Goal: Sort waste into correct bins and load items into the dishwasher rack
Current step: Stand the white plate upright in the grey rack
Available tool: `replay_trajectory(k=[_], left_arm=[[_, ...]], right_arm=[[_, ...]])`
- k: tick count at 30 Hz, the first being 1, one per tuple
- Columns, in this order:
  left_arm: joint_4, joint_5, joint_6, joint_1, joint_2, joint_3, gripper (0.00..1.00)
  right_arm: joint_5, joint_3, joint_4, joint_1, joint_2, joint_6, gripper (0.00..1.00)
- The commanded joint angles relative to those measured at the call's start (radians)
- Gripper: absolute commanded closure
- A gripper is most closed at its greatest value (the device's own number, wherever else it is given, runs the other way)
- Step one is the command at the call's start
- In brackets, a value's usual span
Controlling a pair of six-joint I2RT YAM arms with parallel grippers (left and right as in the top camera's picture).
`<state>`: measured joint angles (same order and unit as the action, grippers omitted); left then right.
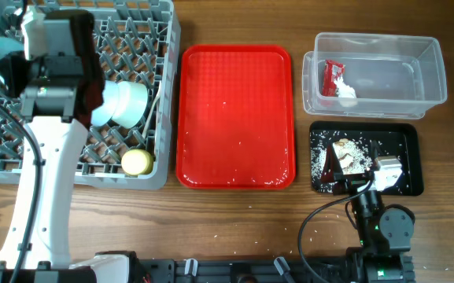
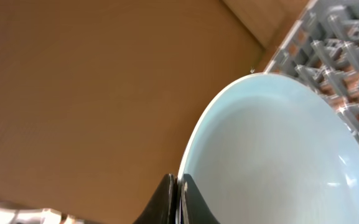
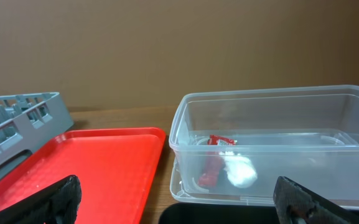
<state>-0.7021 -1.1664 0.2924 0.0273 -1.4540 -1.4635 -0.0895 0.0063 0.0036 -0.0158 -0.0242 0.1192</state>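
Overhead: grey rack (image 1: 160, 94) at far left of the wooden surface (image 1: 234, 228). Left arm (image 1: 46, 157) reaches over it and covers its own tool. In the rack's right half, a pale blue-green bowl (image 1: 128, 102) lies on its side. A yellow-green cup (image 1: 138, 161) sits near the rack's near right corner.

Flat red serving tray (image 1: 234, 47) at centre, just right of the rack.

Far right: clear tub (image 1: 431, 71) with the red wrapper (image 1: 333, 75) and white tissue (image 1: 346, 92) lying together at its left end.

Just near side of the tub: black tray (image 1: 407, 137) holding brownish-white food scraps (image 1: 348, 157) and scattered crumbs. The right arm comes up from the near edge over this tray.

Left wrist view gives what the overhead hides. Left tool (image 2: 178, 182) is closed on the rim of a pale blue dish (image 2: 272, 155), one finger on each face of the edge. The dish is held at the rack's edge, with pegs showing at upper right. Cannot tell from this angle whether it is a plate or a bowl.

Right wrist view: right tool (image 3: 179, 202) is spread wide, fingers (image 3: 58, 199) at the two frame edges, nothing held. It looks level across the black tray's lip into the tub. This side view shows the wrapper standing tilted against the tissue on the tub floor.

Writing: the wrapper carries a white mark, too small to read in either view.
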Motion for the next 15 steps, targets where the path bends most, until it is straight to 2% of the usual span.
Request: replay_trajectory(k=[1,5,7,9,15], left_arm=[[0.085,0.217,0.322,-0.055,0.01,-0.008,0.96],[0.119,0.329,0.591,-0.059,0.006,-0.008,0.96],[0.106,0.341,0.588,-0.058,0.006,-0.008,0.96],[0.115,0.374,0.671,-0.065,0.006,-0.008,0.96],[0.17,0.429,0.776,-0.064,0.005,-0.008,0.96]], right_arm=[[-0.012,-0.001,0.003,0.004,0.002,0.014,0.0],[-0.012,-0.001,0.003,0.004,0.002,0.014,0.0],[-0.012,-0.001,0.003,0.004,0.002,0.014,0.0],[-0.012,-0.001,0.003,0.004,0.002,0.014,0.0],[-0.012,-0.001,0.003,0.004,0.002,0.015,0.0]])
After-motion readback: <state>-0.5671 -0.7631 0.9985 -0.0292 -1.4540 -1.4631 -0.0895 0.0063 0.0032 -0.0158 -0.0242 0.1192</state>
